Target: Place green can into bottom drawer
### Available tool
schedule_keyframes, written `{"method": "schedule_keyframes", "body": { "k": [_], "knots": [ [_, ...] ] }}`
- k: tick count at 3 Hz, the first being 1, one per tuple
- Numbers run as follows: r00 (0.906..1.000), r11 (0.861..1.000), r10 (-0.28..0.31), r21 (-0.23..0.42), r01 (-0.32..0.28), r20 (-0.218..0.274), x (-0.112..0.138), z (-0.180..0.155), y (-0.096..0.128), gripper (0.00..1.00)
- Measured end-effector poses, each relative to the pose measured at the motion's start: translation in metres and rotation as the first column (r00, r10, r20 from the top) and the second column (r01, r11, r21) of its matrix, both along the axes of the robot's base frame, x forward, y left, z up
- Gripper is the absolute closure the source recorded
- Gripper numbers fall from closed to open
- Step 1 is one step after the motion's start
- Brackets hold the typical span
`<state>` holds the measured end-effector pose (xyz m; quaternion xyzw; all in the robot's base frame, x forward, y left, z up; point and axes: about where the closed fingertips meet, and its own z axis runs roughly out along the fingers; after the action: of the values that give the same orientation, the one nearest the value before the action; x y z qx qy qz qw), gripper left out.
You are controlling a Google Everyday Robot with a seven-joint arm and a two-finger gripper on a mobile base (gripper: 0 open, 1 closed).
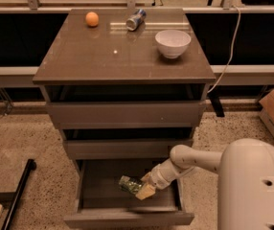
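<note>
One drawer (127,219): can (129,184) at end effector (145,191)

Dim light w/ glare on cabinet top (79,61); gripper (144,190) in shadowy bottom drawer (127,219)

The robot's body (254,186) is a smooth, rounded white shell filling the frame around four o'clock, with two small dark holes (267,182) on its side. A white tubular arm (201,160) leaves it, with a bulbous rounded joint and a paler ringed wrist section. The gripper (144,190), near six o'clock, is yellowish tan.
</note>
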<state>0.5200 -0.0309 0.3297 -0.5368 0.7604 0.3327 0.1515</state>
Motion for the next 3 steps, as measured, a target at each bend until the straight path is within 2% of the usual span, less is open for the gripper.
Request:
{"method": "schedule_keyframes", "body": {
  "k": [1, 2, 3],
  "knots": [
    [0.9973, 0.993, 0.056, 0.109, -0.051, -0.047, -0.003, -0.052, 0.009, 1.0],
    [0.9877, 0.981, 0.079, 0.185, -0.054, -0.135, -0.003, -0.115, 0.01, 1.0],
    [0.9882, 0.979, 0.052, 0.204, -0.022, -0.144, 0.015, -0.139, 0.002, 1.0]
  ]
}}
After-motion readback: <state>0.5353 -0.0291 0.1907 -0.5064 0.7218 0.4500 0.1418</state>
